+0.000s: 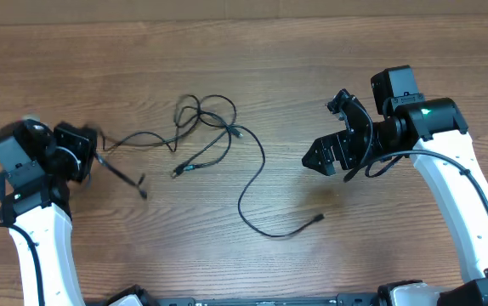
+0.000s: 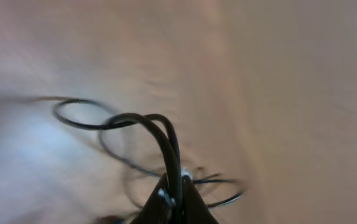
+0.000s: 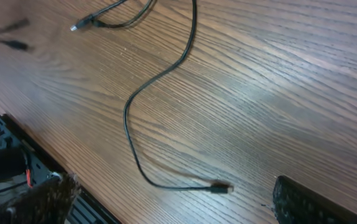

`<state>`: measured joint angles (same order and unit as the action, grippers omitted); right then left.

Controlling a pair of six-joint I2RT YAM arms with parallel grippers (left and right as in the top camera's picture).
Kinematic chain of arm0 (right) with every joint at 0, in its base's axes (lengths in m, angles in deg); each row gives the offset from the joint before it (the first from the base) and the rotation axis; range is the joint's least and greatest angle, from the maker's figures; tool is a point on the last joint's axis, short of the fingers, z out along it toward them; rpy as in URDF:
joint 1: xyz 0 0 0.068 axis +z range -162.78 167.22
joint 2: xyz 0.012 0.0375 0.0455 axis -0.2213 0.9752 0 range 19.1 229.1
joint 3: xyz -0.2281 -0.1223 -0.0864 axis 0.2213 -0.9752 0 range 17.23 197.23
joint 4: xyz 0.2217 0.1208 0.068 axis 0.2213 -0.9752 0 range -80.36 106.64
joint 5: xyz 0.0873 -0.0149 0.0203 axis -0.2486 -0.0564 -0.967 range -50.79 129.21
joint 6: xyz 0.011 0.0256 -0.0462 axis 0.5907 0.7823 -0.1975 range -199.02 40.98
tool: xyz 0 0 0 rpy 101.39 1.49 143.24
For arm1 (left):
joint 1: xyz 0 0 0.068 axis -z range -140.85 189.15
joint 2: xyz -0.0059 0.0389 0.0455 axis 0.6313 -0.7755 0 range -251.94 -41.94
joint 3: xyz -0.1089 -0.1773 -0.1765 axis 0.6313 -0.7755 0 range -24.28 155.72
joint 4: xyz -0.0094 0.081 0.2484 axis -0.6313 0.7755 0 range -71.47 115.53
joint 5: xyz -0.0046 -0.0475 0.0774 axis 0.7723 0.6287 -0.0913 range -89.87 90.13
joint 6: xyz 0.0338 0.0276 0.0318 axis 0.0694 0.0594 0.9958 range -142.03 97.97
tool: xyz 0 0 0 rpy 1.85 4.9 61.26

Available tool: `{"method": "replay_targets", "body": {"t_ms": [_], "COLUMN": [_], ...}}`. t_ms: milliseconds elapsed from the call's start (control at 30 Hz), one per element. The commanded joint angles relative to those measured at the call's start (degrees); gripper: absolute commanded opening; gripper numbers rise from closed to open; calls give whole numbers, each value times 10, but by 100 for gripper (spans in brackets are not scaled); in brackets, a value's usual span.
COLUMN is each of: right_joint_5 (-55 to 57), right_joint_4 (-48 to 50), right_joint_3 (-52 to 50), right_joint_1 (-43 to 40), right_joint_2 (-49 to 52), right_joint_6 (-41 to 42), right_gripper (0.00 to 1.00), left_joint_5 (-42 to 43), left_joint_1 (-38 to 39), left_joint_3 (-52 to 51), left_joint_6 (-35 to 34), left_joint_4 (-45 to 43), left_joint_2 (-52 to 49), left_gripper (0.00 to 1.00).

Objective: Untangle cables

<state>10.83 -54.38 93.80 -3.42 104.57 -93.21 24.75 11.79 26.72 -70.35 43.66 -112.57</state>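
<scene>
My left gripper was clamped shut on the cables. In the blurred left wrist view, two black strands ran up from between its tips. The tangle of loops lay on the wooden surface, with the left gripper to its left and a slack strand joining them. A short loose end lay between, on the near side of the tangle. One long cord curved out of the tangle toward the near edge and ended in a plug, short of the dark rail along that edge. My right gripper was right of the tangle, jaws apart, holding nothing. Bare wood lay between it and the cords, and more beyond the tangle to the far edge.
</scene>
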Motion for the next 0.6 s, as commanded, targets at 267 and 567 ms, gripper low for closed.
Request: {"method": "replay_targets", "body": {"t_ms": [267,567], "right_joint_5": [-13,-41], "right_joint_4": [7,44], "right_joint_3": [3,3], "right_joint_1": [-4,-4], "right_joint_2": [-1,-1], "right_joint_6": [-9,26], "right_gripper": [100,100], "left_joint_5": [-149,203], "left_joint_1": [8,24], "left_joint_3": [6,6], "left_joint_6": [58,193], "left_joint_4": [170,113], "left_joint_2": [2,3], "left_gripper": [4,4]}}
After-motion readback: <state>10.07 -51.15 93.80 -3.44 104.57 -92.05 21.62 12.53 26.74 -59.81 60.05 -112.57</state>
